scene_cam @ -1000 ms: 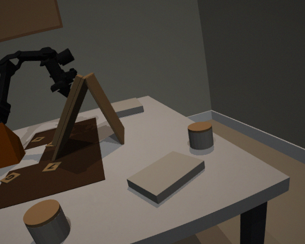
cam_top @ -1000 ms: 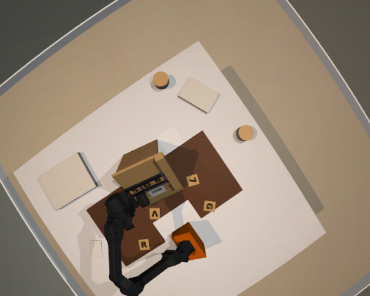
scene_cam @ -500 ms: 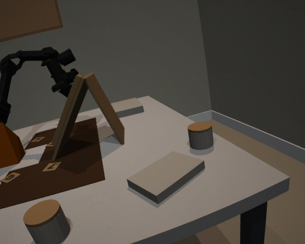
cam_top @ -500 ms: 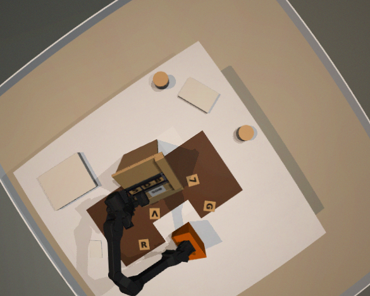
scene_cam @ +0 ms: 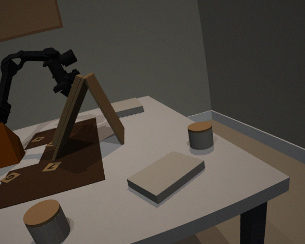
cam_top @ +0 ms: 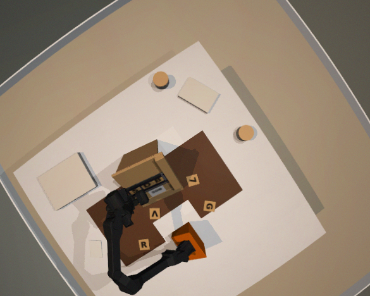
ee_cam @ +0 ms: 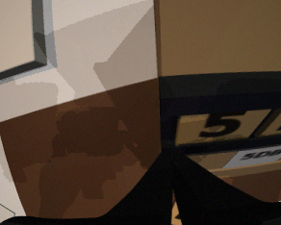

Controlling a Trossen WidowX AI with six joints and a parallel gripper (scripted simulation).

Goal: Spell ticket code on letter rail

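Observation:
The tilted board (cam_top: 136,170) (scene_cam: 73,105) (ee_cam: 221,38) carries a dark letter rail (ee_cam: 207,88). In the rail, left to right, sit the 5 tile (cam_top: 134,191) (ee_cam: 218,126), the D tile (cam_top: 147,184) and the B tile (cam_top: 158,179). A narrow gap or seam shows right of the 5. The ticket (cam_top: 157,190) (ee_cam: 260,155) reads 5DB. My gripper (ee_cam: 169,158) is shut and empty, its tips at the rail's left end, just below and left of the 5 tile. In the top view, the arm hides the tips.
Loose tiles V (cam_top: 154,214), R (cam_top: 143,244), 7 (cam_top: 192,179) (scene_cam: 51,166) and G (cam_top: 209,205) (scene_cam: 10,178) lie on the brown mat (cam_top: 216,172). Several pale slabs and two lidded jars (cam_top: 160,79) (cam_top: 245,133) stand on the counter. An orange block (cam_top: 199,250) is at the arm's base.

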